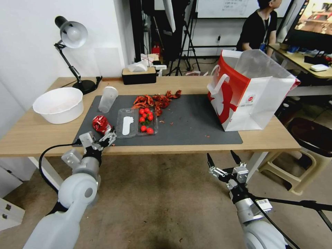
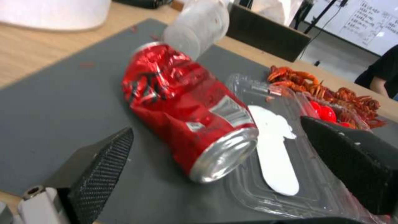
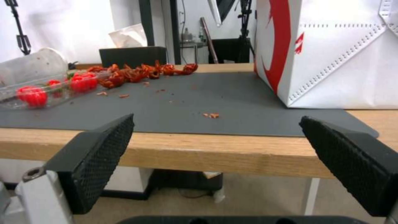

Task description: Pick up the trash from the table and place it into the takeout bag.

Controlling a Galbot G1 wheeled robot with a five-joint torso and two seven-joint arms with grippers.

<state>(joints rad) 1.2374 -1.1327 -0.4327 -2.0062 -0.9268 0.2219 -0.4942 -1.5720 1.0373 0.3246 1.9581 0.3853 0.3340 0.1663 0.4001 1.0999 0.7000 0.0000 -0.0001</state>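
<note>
The trash on the table (image 1: 34, 136) includes a crushed red can (image 1: 101, 123) lying on its side on the dark grey mat (image 1: 193, 128). My left gripper (image 1: 99, 137) is open just in front of the can (image 2: 186, 109), its fingers (image 2: 104, 152) either side of the near end without touching. A frosted plastic cup (image 1: 107, 99) lies tipped over behind the can, and a pale round bowl (image 1: 59, 104) stands at the left. The takeout bag (image 1: 249, 90), white with a red side, stands open at the right. My right gripper (image 1: 224, 160) hangs open in front of the table's front edge (image 3: 207, 152).
A clear clamshell tray (image 1: 128, 125) with red tomatoes (image 1: 146, 119) lies right beside the can. Crayfish shells (image 1: 157, 99) are piled behind it. A desk lamp (image 1: 71, 34) and a black tissue box (image 1: 139, 74) stand at the back. A stool (image 1: 297, 162) sits by the table's right end.
</note>
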